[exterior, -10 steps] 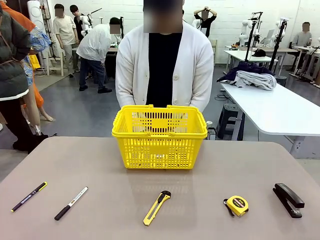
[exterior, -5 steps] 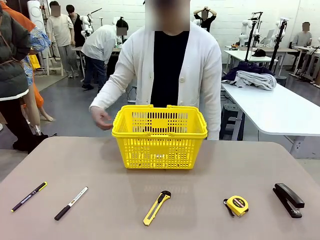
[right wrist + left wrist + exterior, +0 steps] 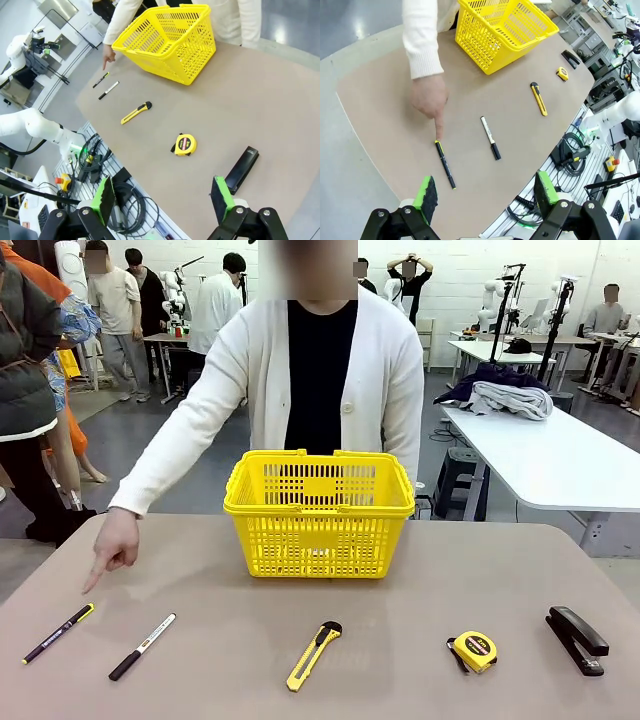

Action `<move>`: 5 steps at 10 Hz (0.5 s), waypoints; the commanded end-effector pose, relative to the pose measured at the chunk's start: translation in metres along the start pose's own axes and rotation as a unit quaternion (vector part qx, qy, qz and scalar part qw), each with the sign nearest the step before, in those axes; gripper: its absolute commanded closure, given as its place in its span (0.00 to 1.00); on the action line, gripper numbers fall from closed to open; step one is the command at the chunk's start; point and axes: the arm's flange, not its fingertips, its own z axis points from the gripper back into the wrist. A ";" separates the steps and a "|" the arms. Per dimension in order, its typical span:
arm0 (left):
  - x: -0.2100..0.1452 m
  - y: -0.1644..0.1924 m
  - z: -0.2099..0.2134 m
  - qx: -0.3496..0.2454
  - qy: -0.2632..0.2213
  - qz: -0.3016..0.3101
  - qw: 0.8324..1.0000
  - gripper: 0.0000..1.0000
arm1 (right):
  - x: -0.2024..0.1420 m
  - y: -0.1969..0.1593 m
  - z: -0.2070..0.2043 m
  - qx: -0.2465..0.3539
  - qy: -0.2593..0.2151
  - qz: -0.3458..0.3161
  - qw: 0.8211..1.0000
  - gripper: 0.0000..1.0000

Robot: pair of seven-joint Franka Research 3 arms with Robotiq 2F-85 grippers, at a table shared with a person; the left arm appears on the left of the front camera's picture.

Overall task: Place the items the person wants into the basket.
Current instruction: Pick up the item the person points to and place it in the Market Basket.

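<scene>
The person [image 3: 320,380] stands behind the yellow basket [image 3: 319,512] and points a finger [image 3: 92,580] down at the thin black pen [image 3: 58,632] with the yellow-green end, at the table's front left. The fingertip [image 3: 438,135] nearly touches the pen [image 3: 445,163]. Along the front edge also lie the yellow utility knife [image 3: 313,654] and the tape measure [image 3: 473,650]. My left gripper [image 3: 482,192] hangs open high above the pen. My right gripper [image 3: 162,197] is open too, high above the table's right end, near the tape measure [image 3: 184,144].
A white-barrelled marker [image 3: 141,646] lies beside the pen, and a black stapler [image 3: 576,638] sits at the front right. The basket [image 3: 167,40] stands at the table's far middle. Cables [image 3: 125,210] hang below the table's near edge. Other people and tables are behind.
The person's arm has swung from beside the basket down to the table's left, and the finger now points at the black pen. The tools and basket have not moved.
</scene>
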 end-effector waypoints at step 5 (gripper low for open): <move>0.001 0.001 0.002 -0.006 -0.006 -0.004 1.000 0.00 | 0.001 -0.001 0.000 0.007 -0.008 0.006 1.000 0.00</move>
